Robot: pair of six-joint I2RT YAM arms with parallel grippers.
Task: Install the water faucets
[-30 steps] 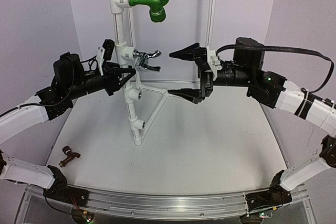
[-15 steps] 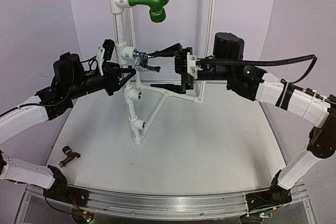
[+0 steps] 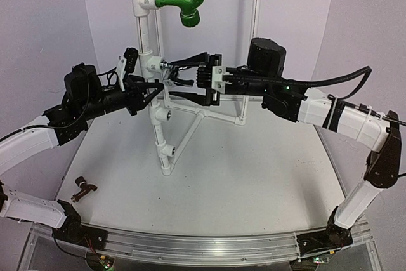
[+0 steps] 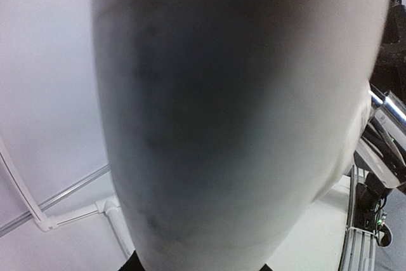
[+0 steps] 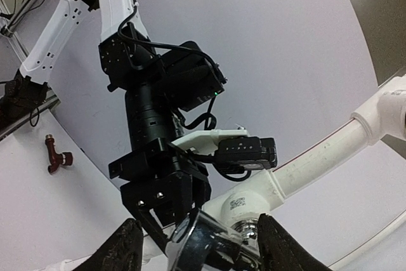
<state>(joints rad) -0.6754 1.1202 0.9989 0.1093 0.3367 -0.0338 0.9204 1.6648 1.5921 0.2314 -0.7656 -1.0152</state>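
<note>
Chrome faucet point(image 5: 202, 240) adjoins tee point(image 5: 244, 202), print illegible.

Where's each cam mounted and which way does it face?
Top external: above and behind the bases, looking down over the table at the white pipe stand; both arms in view.
Left wrist: on the left arm, pressed against that pipe stand, a blur filling the frame; only the fingertips of its own body discernible.
Right wrist: on the right arm, looking along the right fingers at the chrome faucet and, beyond, the left fingers.
Shared: top and right wrist both show the chrome faucet and brown faucet.
</note>
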